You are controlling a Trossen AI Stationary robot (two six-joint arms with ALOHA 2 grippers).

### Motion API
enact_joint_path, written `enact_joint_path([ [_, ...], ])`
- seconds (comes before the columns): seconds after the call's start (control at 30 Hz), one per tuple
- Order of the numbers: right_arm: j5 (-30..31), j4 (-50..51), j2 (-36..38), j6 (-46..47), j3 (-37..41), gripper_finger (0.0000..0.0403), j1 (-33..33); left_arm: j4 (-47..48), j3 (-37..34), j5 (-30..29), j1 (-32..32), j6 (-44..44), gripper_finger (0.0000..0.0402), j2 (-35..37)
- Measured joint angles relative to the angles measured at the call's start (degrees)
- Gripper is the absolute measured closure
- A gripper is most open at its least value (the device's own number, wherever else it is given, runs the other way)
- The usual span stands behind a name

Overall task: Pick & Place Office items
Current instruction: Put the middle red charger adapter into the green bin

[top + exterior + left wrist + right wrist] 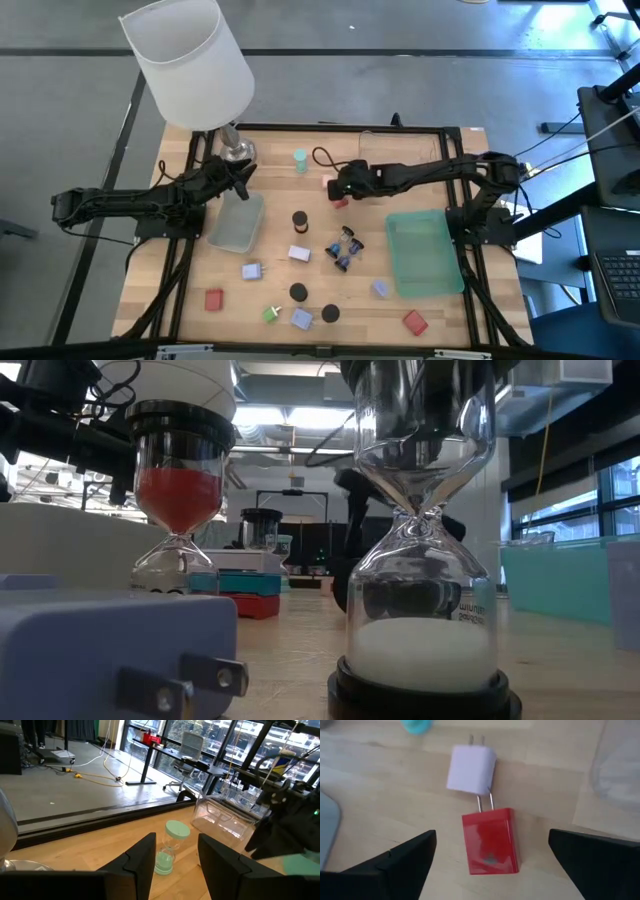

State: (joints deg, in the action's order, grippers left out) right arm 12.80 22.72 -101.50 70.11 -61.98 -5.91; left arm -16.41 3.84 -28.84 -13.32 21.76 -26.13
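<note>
While sunlit windows and desks fill the room beyond, the wooden table (270, 262) holds scattered pieces; both the right gripper (490, 865) and left gripper (175, 862) are spread apart.

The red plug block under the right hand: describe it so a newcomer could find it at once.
Start at the translucent green tray on the table's right side, then go to the open right hand beyond its far left corner. Between its fingers lies a red plastic charger block, prongs pointing at a lilac charger block; the other red blocks lie near the front edge.
</note>
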Motion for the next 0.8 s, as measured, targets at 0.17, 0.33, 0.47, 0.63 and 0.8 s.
enact_joint_path([
  [0.17,-0.37,-0.71,-1.33,-0.24,0.02,0.0006,0.26,0.01,0.00,0.00,-0.01,0.00,0.0258,0.01],
  [0.33,0.07,-2.01,-1.34,-1.83,0.02,0.0003,0.99,0.01,0.00,-0.02,-0.02,0.00,0.0258,0.00],
  [0.47,1.54,-3.47,-1.37,-3.56,0.02,0.0003,1.48,0.01,0.00,-0.01,-0.02,0.00,0.0258,0.00],
  [0.63,2.81,-3.64,-2.83,-6.49,0.04,0.0003,2.03,-0.01,0.00,0.00,0.00,0.00,0.0258,0.00],
  [0.8,2.81,-4.59,-6.32,-6.27,0.07,0.0003,2.77,0.01,0.00,0.00,-0.02,0.00,0.0258,0.01],
])
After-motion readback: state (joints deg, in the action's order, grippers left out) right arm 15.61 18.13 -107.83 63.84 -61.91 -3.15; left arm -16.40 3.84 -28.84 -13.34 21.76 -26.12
